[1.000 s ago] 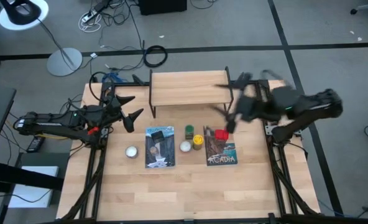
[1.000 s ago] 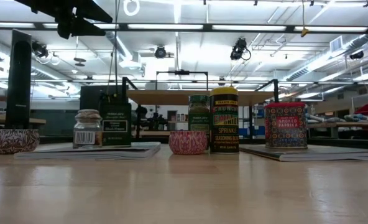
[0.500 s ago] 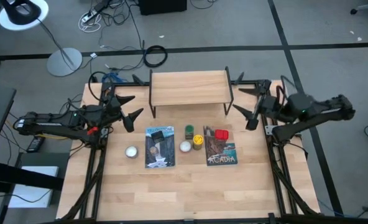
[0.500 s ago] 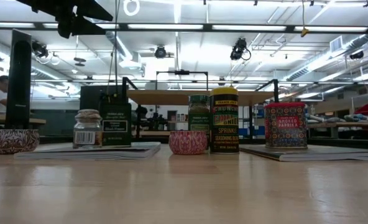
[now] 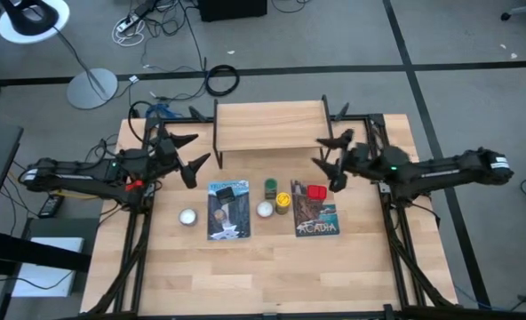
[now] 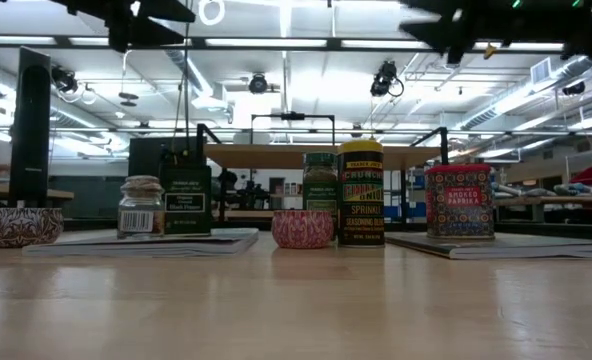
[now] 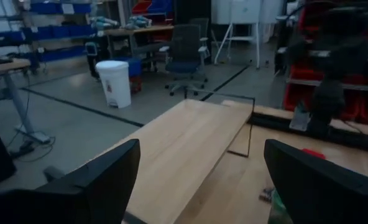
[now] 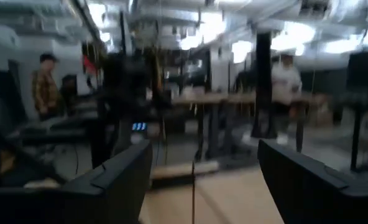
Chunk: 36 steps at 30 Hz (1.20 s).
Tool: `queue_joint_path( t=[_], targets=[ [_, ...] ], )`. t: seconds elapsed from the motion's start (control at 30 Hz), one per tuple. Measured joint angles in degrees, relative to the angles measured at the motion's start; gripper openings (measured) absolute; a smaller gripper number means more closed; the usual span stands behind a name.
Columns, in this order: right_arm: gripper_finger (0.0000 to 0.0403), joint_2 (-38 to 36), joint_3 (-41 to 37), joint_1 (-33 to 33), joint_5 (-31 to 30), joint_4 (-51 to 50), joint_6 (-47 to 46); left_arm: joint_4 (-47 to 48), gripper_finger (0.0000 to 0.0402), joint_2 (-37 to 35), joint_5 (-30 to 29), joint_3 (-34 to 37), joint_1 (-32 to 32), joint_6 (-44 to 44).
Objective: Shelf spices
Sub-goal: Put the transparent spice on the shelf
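From above, you see five spices on the desk (image 5: 263, 267) in front of the empty shelf (image 5: 269, 125): green jar (image 5: 270, 187), yellow-capped jar (image 5: 283, 202), red tin (image 5: 315, 193), plus two on the left book (image 5: 227, 210). Two books, two white-topped round tins (image 5: 188, 217). Your left tool (image 5: 190, 153) hangs wide open and empty off the shelf's left end; your right tool (image 5: 327, 160) gapes empty above the red tin.

At desk height, count five spices: tiny brown jar (image 6: 141, 207), dark square tin (image 6: 185, 200), green jar, yellow-capped jar, red tin.

Each wrist view shows two spread fingers (image 7: 103, 180) holding nothing.
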<state>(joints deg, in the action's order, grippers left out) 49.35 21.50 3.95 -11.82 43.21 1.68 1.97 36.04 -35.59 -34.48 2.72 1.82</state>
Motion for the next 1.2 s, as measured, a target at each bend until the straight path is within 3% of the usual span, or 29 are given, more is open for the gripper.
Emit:
queue_joint_path(
  t=[0.23, 0.43, 0.63, 0.8, 1.2],
  targets=[
    [0.0293, 15.7, 0.0, 5.3, 7.9, 5.1, -5.2, -2.2, 0.0349, 5.3, 0.3, 0.0, -0.8, -1.2],
    [0.0293, 20.0, 0.0, 8.6, 15.0, 14.1, -6.2, -1.2, 0.0349, 5.3, 0.2, 0.0, -0.9, -1.3],
    [0.0293, 12.3, 0.0, 9.6, 15.1, 8.9, -4.3, 6.1, 0.0349, -4.0, -2.7, 0.0, -0.9, -1.1],
    [0.0293, 1.6, 0.0, 9.6, 14.4, -3.7, -1.8, 12.6, 0.0349, -12.8, -2.8, 0.0, -0.9, 0.2],
    [0.0293, -20.5, 0.0, 9.6, 9.7, -29.1, -1.7, 12.3, 0.0349, -24.2, -2.0, 7.1, -0.9, -1.7]
  ],
)
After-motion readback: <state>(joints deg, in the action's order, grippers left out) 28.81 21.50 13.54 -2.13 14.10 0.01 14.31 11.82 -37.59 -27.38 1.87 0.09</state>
